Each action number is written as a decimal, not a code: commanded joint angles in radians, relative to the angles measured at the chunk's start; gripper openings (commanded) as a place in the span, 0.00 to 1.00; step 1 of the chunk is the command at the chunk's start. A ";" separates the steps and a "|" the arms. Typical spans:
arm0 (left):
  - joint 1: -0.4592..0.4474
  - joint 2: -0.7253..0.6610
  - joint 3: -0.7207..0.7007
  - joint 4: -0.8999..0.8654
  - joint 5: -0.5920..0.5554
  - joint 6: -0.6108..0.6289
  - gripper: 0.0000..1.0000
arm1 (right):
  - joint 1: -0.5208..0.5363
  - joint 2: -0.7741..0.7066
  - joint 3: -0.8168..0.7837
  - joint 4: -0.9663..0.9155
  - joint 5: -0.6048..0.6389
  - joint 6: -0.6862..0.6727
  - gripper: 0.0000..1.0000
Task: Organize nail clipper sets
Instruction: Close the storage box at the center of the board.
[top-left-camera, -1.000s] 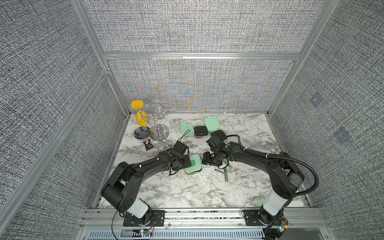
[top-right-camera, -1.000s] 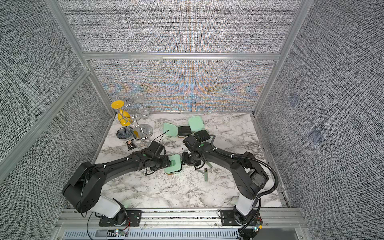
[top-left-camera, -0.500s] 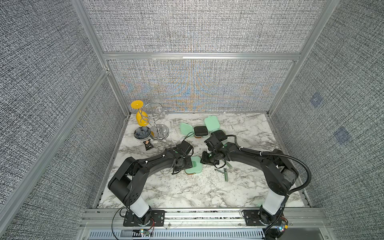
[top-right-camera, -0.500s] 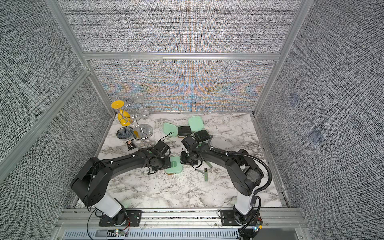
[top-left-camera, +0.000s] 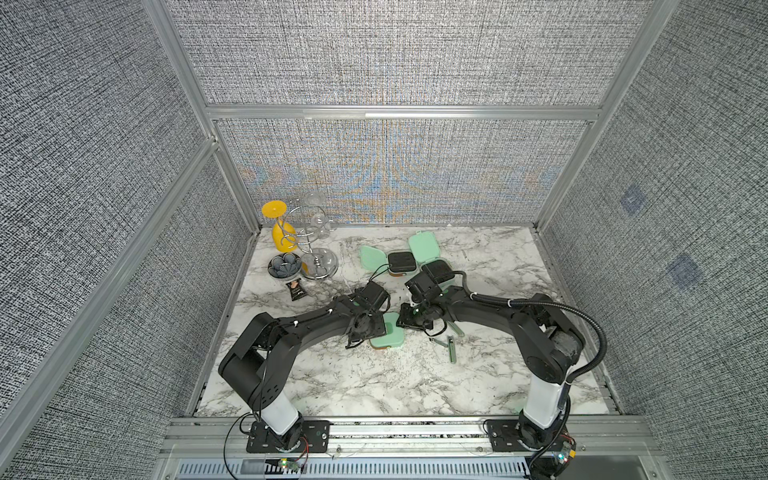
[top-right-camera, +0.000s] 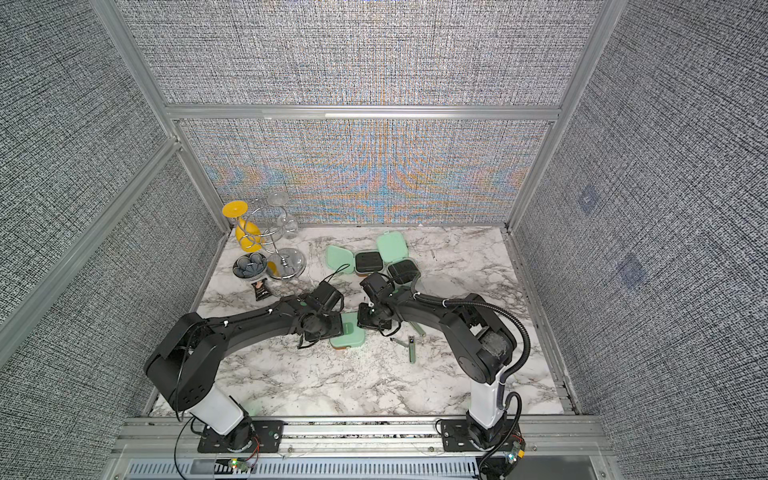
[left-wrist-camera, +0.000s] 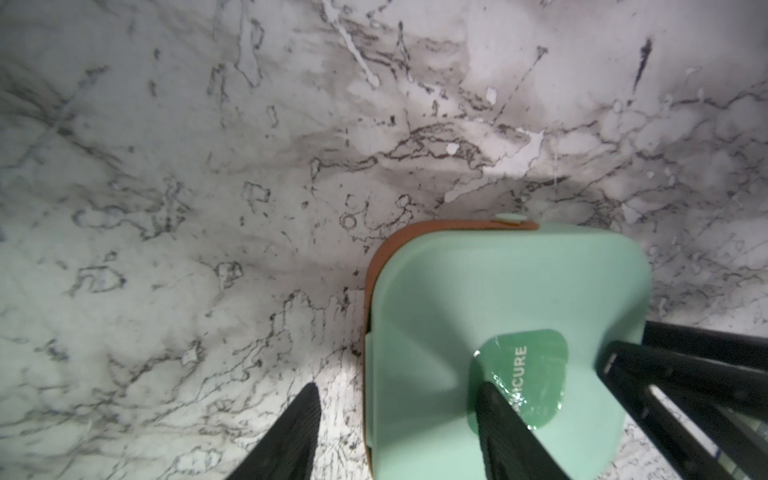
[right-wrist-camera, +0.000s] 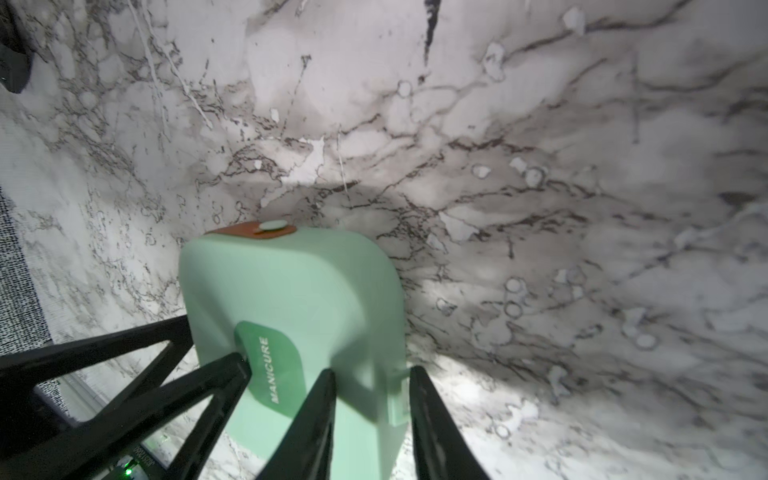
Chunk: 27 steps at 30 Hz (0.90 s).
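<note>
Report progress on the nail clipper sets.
Done: one mint case sits closed mid-table. In hand: the left gripper and right gripper are at its lid and edge. Remaining: two cases lie open at the back; loose tools lie near it.

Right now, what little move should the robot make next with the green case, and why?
Probably the right gripper should pinch the side tab of the mint case, which sits between its fingers. The case is closed, and a finger of the left gripper seems to press its lid, steadying it.
</note>
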 joint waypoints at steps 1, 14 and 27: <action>0.000 0.004 -0.005 -0.073 -0.022 0.004 0.61 | 0.004 0.014 -0.006 -0.024 0.009 0.009 0.31; -0.001 0.003 -0.017 -0.067 -0.024 -0.002 0.61 | 0.006 0.012 -0.063 -0.008 0.005 0.045 0.34; -0.001 0.002 -0.015 -0.072 -0.022 -0.007 0.61 | 0.006 0.012 -0.087 0.015 -0.002 0.050 0.38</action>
